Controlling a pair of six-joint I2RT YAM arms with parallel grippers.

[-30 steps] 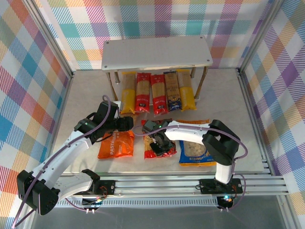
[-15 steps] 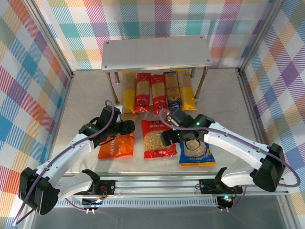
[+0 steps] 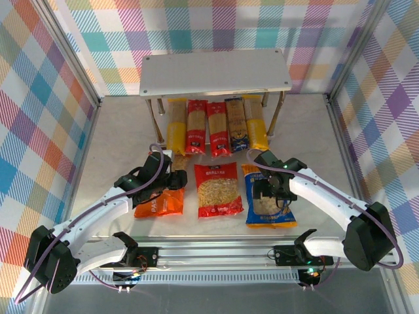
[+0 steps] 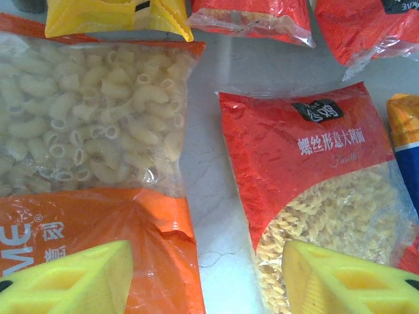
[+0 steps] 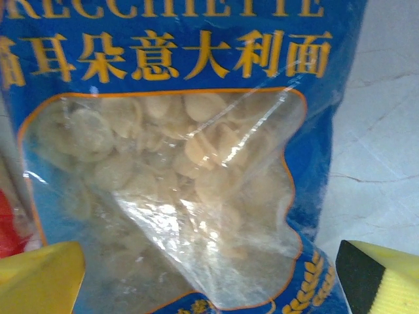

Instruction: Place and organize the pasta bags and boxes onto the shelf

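Top external: shelf [image 3: 216, 73], beyond both grippers; pasta boxes [image 3: 216, 124] side by side under its top plate. Orange bag [image 3: 157, 207] beneath left gripper [image 3: 173, 184], jaws spread. Red bag [image 3: 218, 190] between the grippers. Blue bag [image 3: 268, 212] beneath right gripper [image 3: 266, 193], jaws spread; contact uncertain.

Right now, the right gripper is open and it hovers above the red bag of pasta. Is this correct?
No. The right gripper is open, but it hovers above the blue bag, not the red one; the right wrist view shows this.
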